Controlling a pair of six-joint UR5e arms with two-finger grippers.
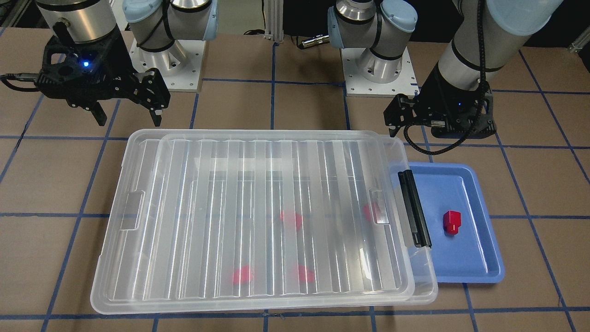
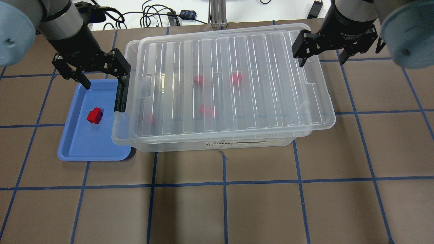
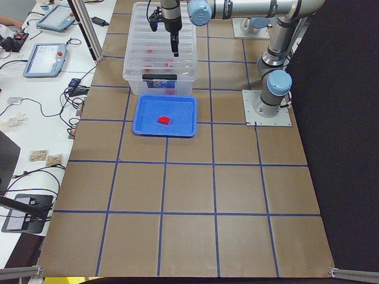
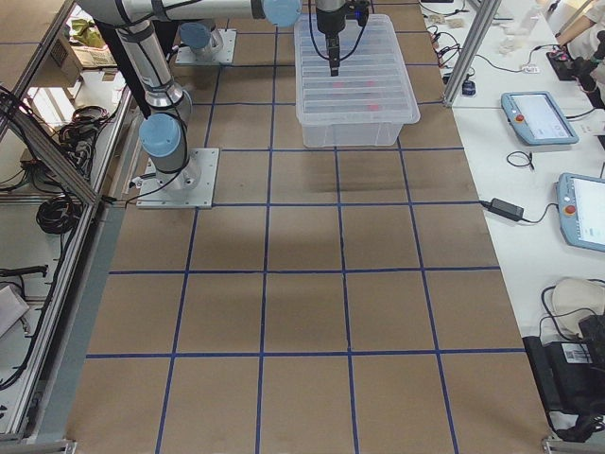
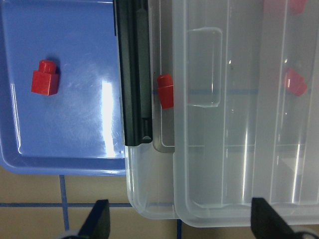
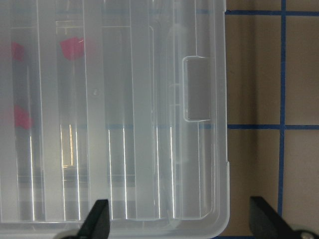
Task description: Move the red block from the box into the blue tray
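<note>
Overhanging blue tray [image 2: 78, 144] edge: box [image 2: 169, 145] rim

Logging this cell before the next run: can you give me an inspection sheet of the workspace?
Surface: brown table, blue tape grid.
Job's things: one red block in the blue tray; four more red blocks blurred under the lid of the box; lid sits slightly off square.
Clutter: nothing seen.
Grippers: left gripper open above the tray-box edge; right gripper open above the box's other end; both empty.
Cables: bundle beyond the table's far edge.
Surroundings: tablets on a side bench.
</note>
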